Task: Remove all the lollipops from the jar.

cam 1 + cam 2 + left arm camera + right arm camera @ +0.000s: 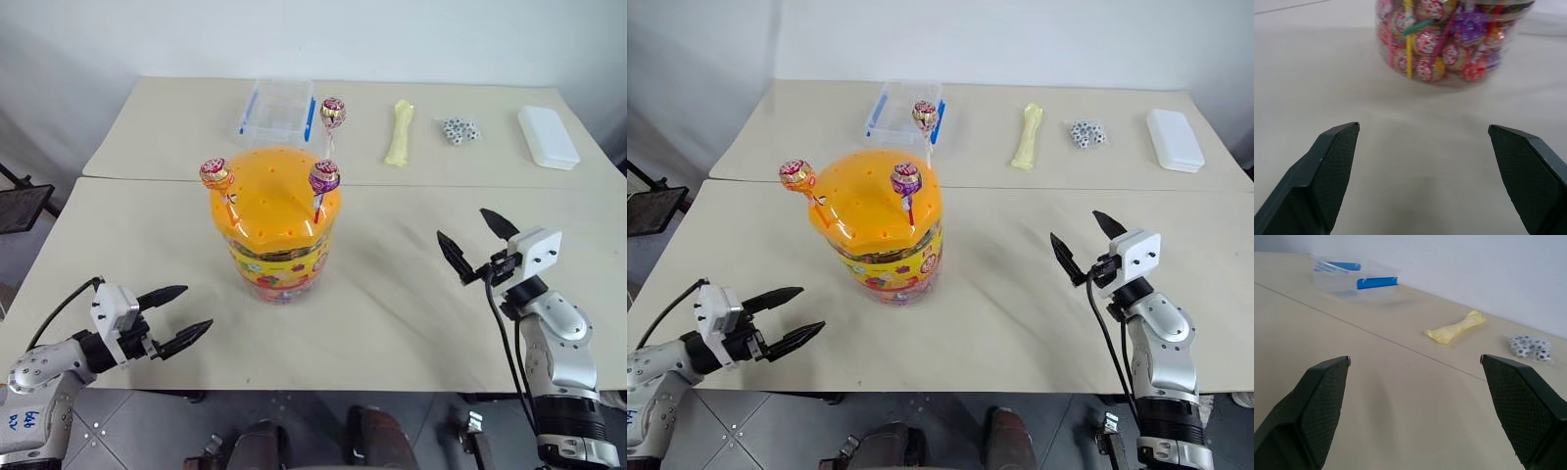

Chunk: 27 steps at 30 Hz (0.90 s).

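The jar stands mid-table, a clear tub with a domed orange lid and a yellow label. Three lollipops stick up from the lid's holes: one at the left edge, one at the right, one at the far side. More wrapped candies fill the jar's base. My left gripper is open near the table's front left edge, pointing toward the jar. Off to the jar's right, my right gripper hovers open, nothing between its fingers.
A clear box with blue clips sits behind the jar. A pale yellow bone-shaped thing, a small clear bag of black-and-white balls and a white flat case lie along the far table. A seam joins the two tables.
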### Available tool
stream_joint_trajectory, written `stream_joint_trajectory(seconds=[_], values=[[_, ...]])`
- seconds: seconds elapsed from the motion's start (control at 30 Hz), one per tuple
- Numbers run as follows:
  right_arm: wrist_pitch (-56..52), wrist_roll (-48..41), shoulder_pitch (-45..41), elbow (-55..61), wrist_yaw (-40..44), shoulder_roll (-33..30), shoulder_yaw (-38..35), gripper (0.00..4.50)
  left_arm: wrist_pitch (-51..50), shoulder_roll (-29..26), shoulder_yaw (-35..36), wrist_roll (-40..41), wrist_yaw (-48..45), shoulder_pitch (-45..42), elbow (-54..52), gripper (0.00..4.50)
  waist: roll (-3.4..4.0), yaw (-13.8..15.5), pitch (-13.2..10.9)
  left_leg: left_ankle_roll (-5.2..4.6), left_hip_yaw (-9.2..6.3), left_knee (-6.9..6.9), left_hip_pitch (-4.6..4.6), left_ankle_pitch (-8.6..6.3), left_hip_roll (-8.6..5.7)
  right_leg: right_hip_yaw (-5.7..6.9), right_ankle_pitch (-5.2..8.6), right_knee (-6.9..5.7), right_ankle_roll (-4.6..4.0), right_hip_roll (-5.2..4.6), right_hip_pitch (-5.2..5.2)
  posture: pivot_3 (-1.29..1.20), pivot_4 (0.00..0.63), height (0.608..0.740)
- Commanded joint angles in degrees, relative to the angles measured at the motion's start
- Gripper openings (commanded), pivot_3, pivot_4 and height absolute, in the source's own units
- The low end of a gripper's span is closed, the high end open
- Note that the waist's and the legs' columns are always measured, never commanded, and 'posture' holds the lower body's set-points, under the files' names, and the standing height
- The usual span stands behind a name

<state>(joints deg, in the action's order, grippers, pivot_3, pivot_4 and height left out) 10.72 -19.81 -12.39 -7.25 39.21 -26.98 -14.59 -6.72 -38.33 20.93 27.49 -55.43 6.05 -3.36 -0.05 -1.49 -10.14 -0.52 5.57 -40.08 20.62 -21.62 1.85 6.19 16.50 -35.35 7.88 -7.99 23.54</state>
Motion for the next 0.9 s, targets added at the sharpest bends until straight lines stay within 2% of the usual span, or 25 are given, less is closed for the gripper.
stream_joint_trajectory(seconds=[0.03, 0.17, 0.27, 0.37, 0.5, 0.7, 0.8, 0.9], values=[[-2.2, -3.8, 1.0, 2.2, 4.5, -2.6, -0.9, 4.46, 2.2, -2.1, 0.4, -1.8, -0.9, -0.9, 1.9, 4.5, 0.0, 0.0, 0.0, 0.0, 0.0, 0.0, 0.0, 0.0, -0.01, 0.0, 0.0, 0.0, 0.0, 0.0, 0.0, 0.0, 0.15, 0.74], [-10.9, -16.0, 7.5, 14.0, 11.4, -7.0, -4.5, 4.46, -3.1, -5.3, 4.3, 4.7, -3.9, -5.9, 5.1, 4.5, 0.01, 0.8, 0.0, 0.0, -0.03, 0.04, 0.02, -0.01, 0.0, 0.06, 0.0, -0.03, 0.0, 0.0, 0.01, 0.0, 0.15, 0.74], [-14.3, -26.7, 13.1, 23.4, 14.7, -9.0, -11.3, 4.46, -5.5, -12.6, 4.0, 4.7, -9.2, -12.6, 9.3, 4.5, -0.02, 1.4, 0.0, -0.01, -0.09, -0.02, 0.0, -0.01, 0.0, 0.03, 0.0, -0.02, -0.01, -0.01, 0.0, 0.0, 0.15, 0.74], [-21.4, -38.3, 19.1, 32.7, 15.8, -12.6, -18.0, 4.46, -16.2, -17.3, 6.4, 16.1, -16.3, -23.5, 10.8, 4.5, -0.09, 2.5, 0.0, -0.03, -0.05, -0.06, 0.03, -0.02, -0.03, 0.08, 0.0, 0.01, -0.01, 0.02, -0.07, 0.0, 0.15, 0.74], [-24.9, -45.9, 23.1, 41.3, 17.8, -15.3, -21.9, 4.46, -23.7, -19.8, 4.7, 22.3, -23.2, -28.6, 8.5, 4.5, -0.11, 2.3, 0.0, -0.05, -0.04, 0.04, -0.19, -0.11, -0.03, -0.02, -0.01, 0.0, 0.01, 0.01, -0.1, 0.0, 0.15, 0.74], [-25.8, -52.9, 23.4, 52.5, 15.3, -15.0, -20.8, 4.46, -26.9, -11.9, -3.0, 24.0, -21.8, -40.8, 6.3, 4.5, -0.18, 2.8, 0.0, -0.02, 0.09, -0.13, -0.21, -0.11, 0.0, -0.06, 0.0, -0.01, 0.01, 0.1, -0.16, 0.0, 0.15, 0.74], [-25.2, -52.0, 24.1, 56.1, 13.5, -12.5, -17.0, 4.46, -26.8, -9.0, -5.6, 23.0, -22.3, -42.9, 6.5, 4.5, -0.25, 2.9, 0.0, -0.02, 0.16, -0.14, -0.21, -0.11, -0.01, -0.08, 0.0, -0.03, 0.01, 0.1, -0.17, 0.0, 0.15, 0.74], [-23.8, -47.2, 25.0, 56.0, 16.2, -10.9, -14.0, 4.46, -25.0, -5.5, -9.0, 20.7, -23.0, -46.0, 8.6, 4.5, -0.32, 2.9, 0.0, -0.02, 0.45, -0.1, -0.19, -0.11, -0.04, -0.08, 0.0, -0.02, 0.01, 0.1, -0.14, 0.0, 0.15, 0.74]])
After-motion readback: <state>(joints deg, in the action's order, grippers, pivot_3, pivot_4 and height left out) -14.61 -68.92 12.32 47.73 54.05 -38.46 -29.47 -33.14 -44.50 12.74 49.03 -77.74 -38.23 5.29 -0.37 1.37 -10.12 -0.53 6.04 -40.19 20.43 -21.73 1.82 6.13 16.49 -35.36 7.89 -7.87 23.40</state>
